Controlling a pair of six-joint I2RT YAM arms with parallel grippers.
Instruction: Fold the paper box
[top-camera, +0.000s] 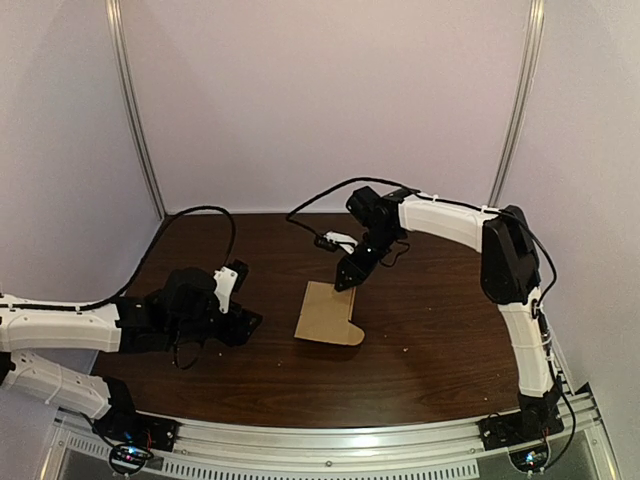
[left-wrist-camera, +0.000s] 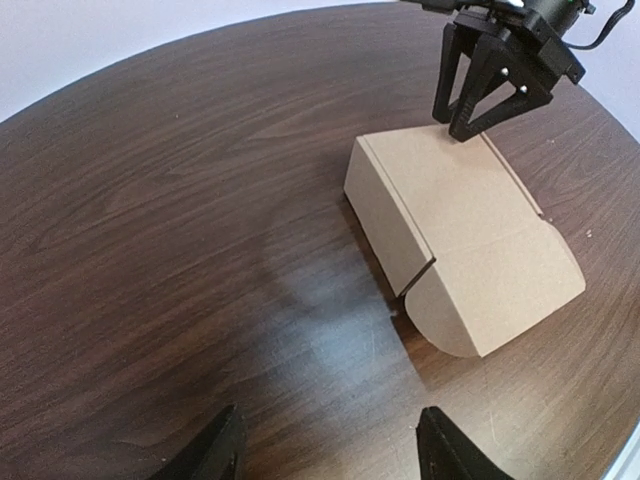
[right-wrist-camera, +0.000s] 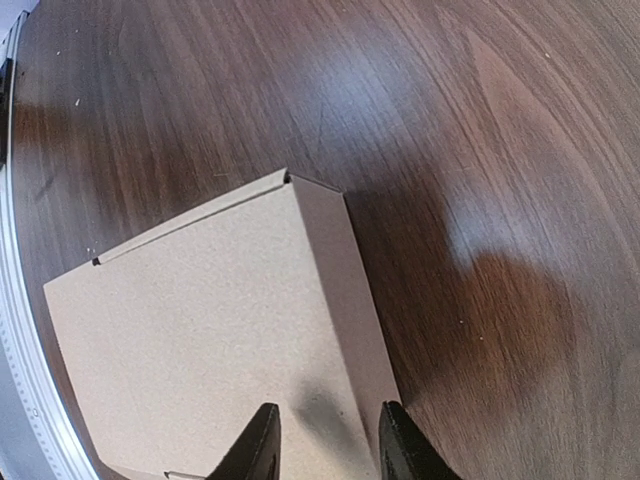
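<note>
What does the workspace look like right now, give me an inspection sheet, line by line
Surface: dark wooden table, glossy, a few pale specks.
Job's things: paper box, lying low near the middle, rounded flap at its near end.
Clutter: nothing seen.
Grippers: right gripper open, over the box's far edge; left gripper open, left of the box, apart from it.
Cables: black cable arcs over the far left; second cable loops by the right wrist.
Surroundings: pale walls, metal poles, metal rail at the near edge.
</note>
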